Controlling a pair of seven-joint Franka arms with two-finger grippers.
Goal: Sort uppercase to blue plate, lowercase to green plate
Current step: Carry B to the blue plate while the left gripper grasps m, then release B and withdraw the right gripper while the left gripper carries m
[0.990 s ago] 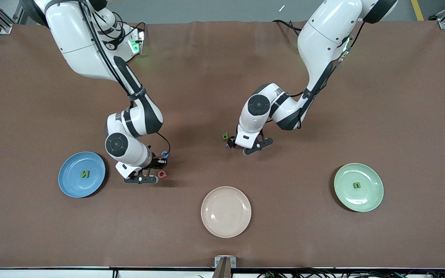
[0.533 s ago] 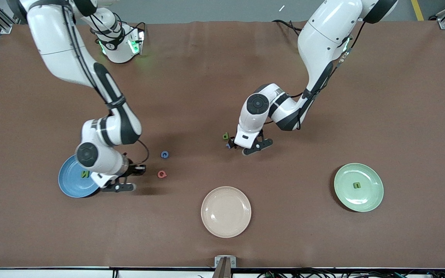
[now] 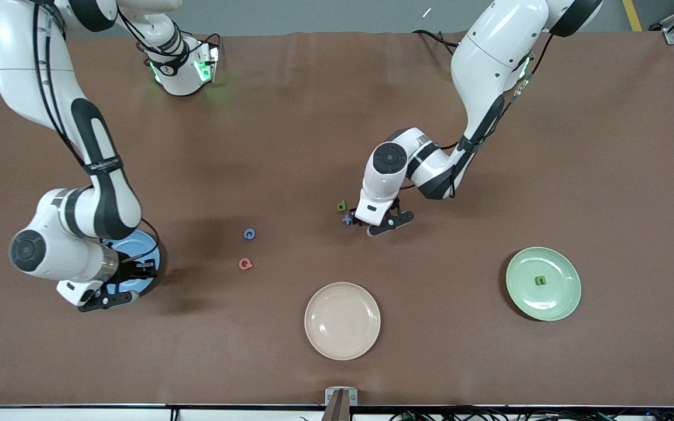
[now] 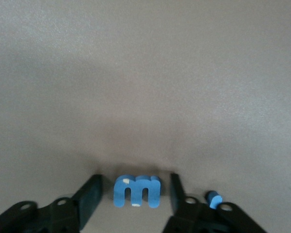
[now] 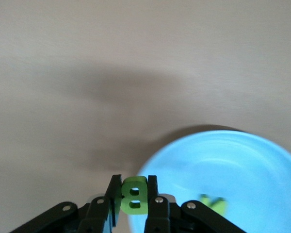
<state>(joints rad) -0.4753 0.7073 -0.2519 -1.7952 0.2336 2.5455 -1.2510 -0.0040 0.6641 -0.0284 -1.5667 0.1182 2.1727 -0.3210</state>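
My right gripper [image 5: 134, 194] is shut on the green B [image 5: 134, 195] and holds it over the rim of the blue plate [image 5: 242, 165], where the green N [image 5: 213, 204] lies. In the front view that gripper [image 3: 138, 271] covers much of the blue plate [image 3: 148, 252]. My left gripper [image 4: 136, 193] is open and low at the table, with the blue m [image 4: 136, 191] between its fingers. In the front view it [image 3: 357, 221] hides the m; the blue cross [image 3: 347, 220] and green p [image 3: 341, 206] lie beside it. Blue C [image 3: 248, 234] and pink Q [image 3: 246, 264] lie mid-table. The green plate [image 3: 565, 292] holds the green n [image 3: 540, 280].
A cream plate [image 3: 342, 345] sits nearer to the front camera, between the two coloured plates. The brown table mat [image 3: 489, 362] spreads around everything. The right arm's base [image 3: 182, 64] stands at the back edge.
My right arm swung from beside the C and Q to over the blue plate, carrying the green B. My left gripper stayed over the m; the blue cross shows more.
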